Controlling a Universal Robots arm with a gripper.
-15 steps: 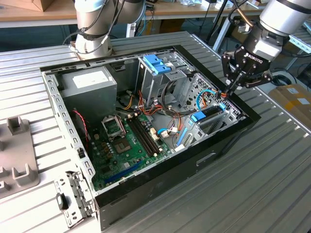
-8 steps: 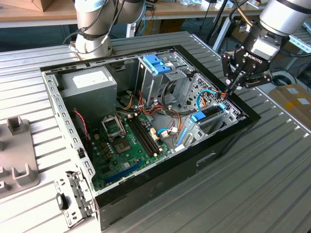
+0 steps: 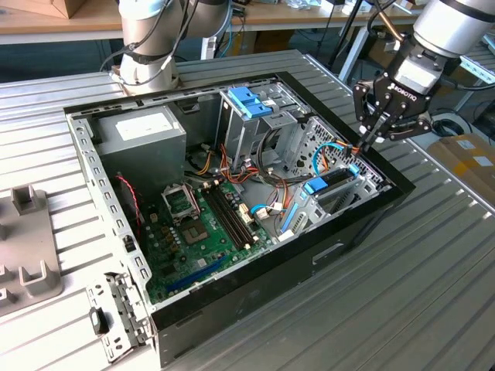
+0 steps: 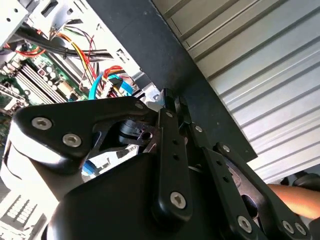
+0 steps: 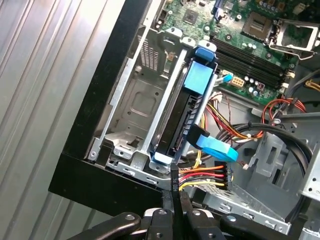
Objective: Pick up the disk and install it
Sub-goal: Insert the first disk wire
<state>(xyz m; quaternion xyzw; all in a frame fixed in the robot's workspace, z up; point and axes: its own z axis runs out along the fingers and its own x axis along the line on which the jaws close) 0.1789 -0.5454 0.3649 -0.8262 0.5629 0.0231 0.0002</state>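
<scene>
Exterior view: claw (image 3: 370, 139) pinched nearly shut on something thin, tip at the rim of the case (image 3: 255, 297) on the table (image 3: 402, 294), just above the disk (image 3: 331, 179), which stands on edge in its bay.

First wrist view: disk (image 5: 186, 117) looks seated in the cage, closed fingers (image 5: 173, 186) at its near end, so probably plugging in a cable. Next move needs straight, gentle pressure, clear of the other cables (image 5: 200, 176).

Second wrist view: claw (image 4: 167, 102) closed.

Silver-grey arm (image 3: 452, 23), black screwed hand (image 3: 379, 131)
</scene>
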